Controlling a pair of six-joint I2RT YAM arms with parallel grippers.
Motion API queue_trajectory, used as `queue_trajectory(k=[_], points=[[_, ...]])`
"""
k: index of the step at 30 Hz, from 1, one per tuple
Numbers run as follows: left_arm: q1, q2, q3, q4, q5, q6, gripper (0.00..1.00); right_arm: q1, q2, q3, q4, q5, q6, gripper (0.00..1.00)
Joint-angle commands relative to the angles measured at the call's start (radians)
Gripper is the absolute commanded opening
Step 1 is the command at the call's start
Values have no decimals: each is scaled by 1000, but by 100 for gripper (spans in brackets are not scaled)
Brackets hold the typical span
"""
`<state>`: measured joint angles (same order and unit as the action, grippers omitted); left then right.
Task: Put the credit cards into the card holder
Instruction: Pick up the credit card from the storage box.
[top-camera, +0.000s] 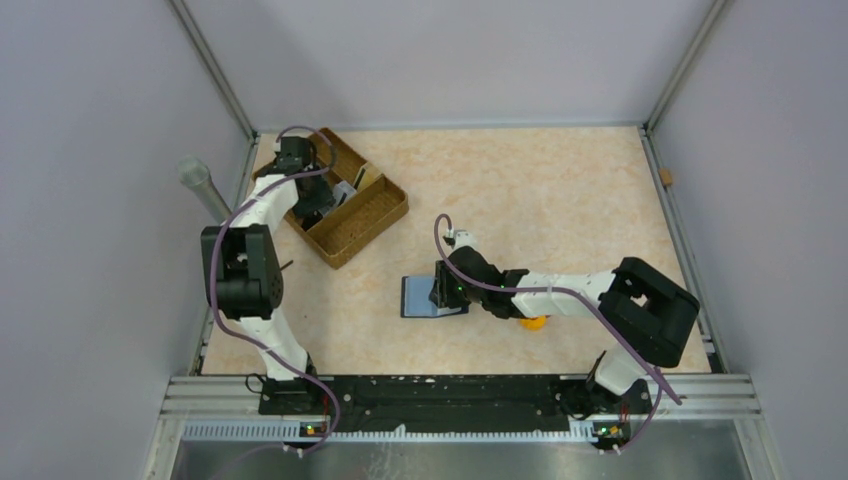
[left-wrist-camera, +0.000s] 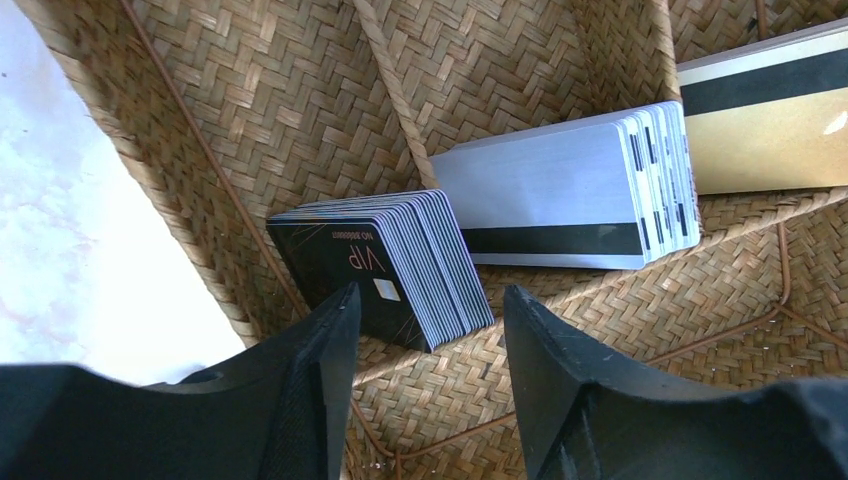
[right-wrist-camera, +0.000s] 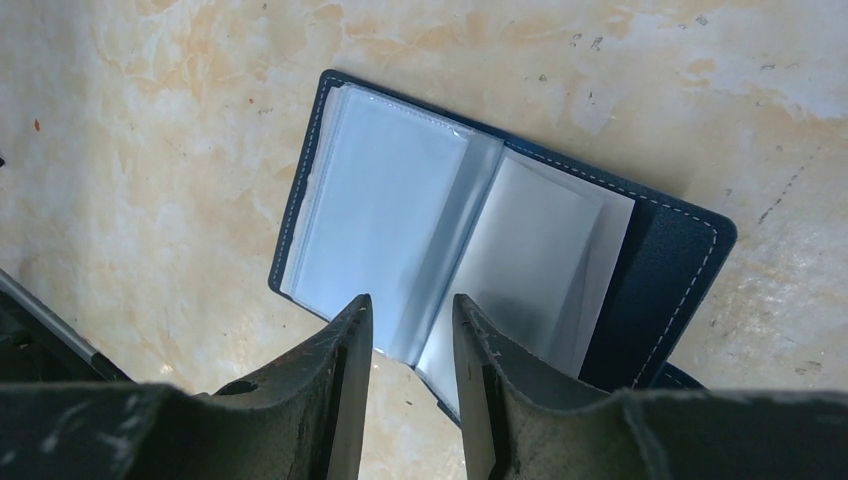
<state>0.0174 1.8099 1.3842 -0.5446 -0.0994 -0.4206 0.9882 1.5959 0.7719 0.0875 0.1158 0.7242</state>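
Just ahead of the left gripper (left-wrist-camera: 430, 305), whose fingers (left-wrist-camera: 325, 350) stand spread with nothing between them, a stack of credit cards (left-wrist-camera: 380, 262) topped by a black VIP card leans on edge in a woven tray (left-wrist-camera: 300, 90). A silver stack (left-wrist-camera: 560, 190) lies farther out toward the right finger, and a gold card (left-wrist-camera: 770, 120) lies beyond that. A woven ridge crosses under the fingertips and the tray's wall rises close by the left finger. The card holder (right-wrist-camera: 480, 220) lies open on the table (right-wrist-camera: 150, 120), right under the right gripper (right-wrist-camera: 410, 310). Its fingers (right-wrist-camera: 345, 350) are narrowly parted over the near edge of the clear sleeves; whether they touch cannot be told. An orange piece (top-camera: 533, 322) peeks out beneath the right arm. From above, the left arm reaches forward with its wrist tipped down into the tray, well apart from the right arm, which stretches low across the table toward the left.
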Motion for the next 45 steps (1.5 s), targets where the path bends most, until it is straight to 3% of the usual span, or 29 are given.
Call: queue_trajectory(k=[1, 7, 19, 37, 45], points=[[7, 33, 15, 6, 13, -13, 60, 8, -45, 6, 12, 2, -17, 35], [6, 60, 31, -11, 15, -18, 63, 9, -45, 6, 13, 2, -16, 35], [6, 8, 4, 68, 141, 0, 56, 8, -42, 7, 14, -2, -16, 36], [6, -26, -12, 96, 147, 12, 56, 7, -40, 12, 10, -7, -17, 36], [6, -42, -19, 103, 138, 13, 52, 7, -40, 13, 11, -11, -17, 36]])
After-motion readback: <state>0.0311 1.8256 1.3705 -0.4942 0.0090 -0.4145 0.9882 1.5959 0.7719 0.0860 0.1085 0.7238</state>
